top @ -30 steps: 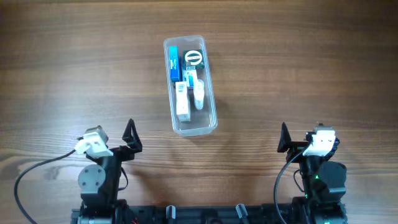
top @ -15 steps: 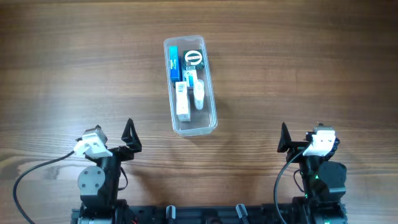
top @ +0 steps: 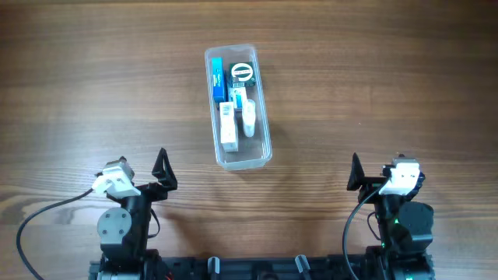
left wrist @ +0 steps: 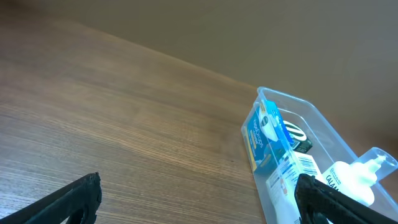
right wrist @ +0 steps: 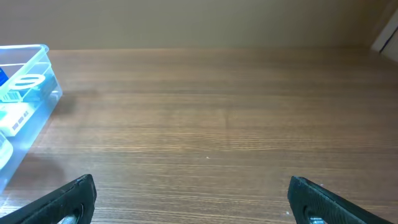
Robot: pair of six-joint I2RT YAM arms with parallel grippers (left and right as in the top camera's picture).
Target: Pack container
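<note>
Long, clear plastic container (top: 237, 107), filled with small boxes (top: 227, 128), lies at my twelve o'clock on the wooden worktop (top: 389, 78); left tool (top: 163, 167) and right tool (top: 356, 175) gape wide, empty. Light, stiff, slippery, I judge: pinch a long wall's rim.

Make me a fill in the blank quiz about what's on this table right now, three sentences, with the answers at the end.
1. The left gripper and the right gripper both have ____ jaws and hold nothing.
2. The blue box lies ____ the container.
3. The container rests on a ____ table.
Missing words: open; inside; wooden.
</note>
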